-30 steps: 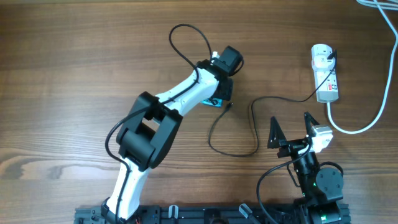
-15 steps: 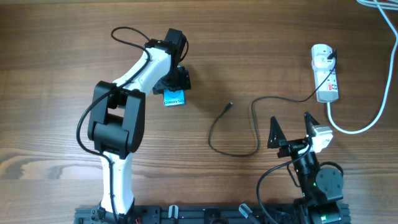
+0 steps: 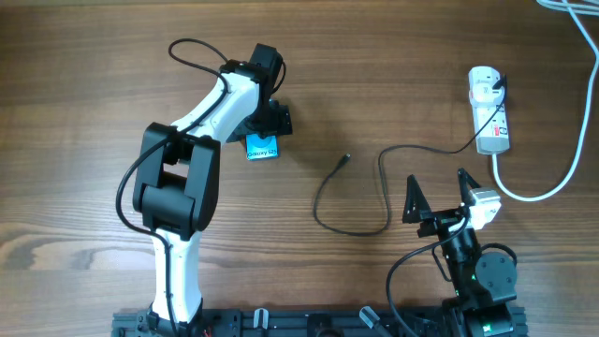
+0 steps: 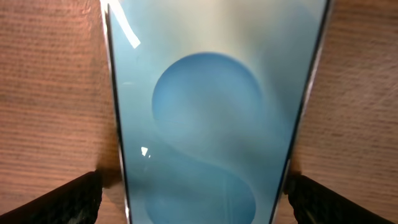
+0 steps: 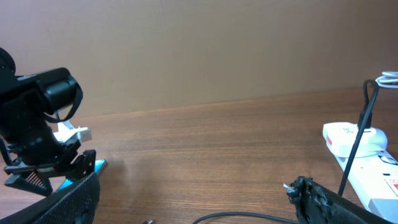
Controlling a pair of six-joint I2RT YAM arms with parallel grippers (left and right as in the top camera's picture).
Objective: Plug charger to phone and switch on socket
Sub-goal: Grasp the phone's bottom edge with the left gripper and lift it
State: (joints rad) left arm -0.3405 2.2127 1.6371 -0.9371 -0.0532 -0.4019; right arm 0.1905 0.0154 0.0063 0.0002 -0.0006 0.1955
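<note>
Phone (image 3: 263,148) on table (image 3: 84,84), upper left of centre — only its lettered end shows clear of the left gripper (image 3: 266,129). Wrist view: fingers (image 4: 65,200) flank its long edges; merely straddling, not pinching. Right gripper (image 3: 437,192) spread wide. Charger (image 3: 384,183) plug tip lies well apart from the phone; socket (image 3: 491,117) at far right — switch position unreadable.

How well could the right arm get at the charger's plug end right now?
Probably yes. The right gripper is open and empty, and the charger's plug end lies on bare wood nearby. Only the charger's own loop lies between them; the left gripper is away over the phone.
</note>
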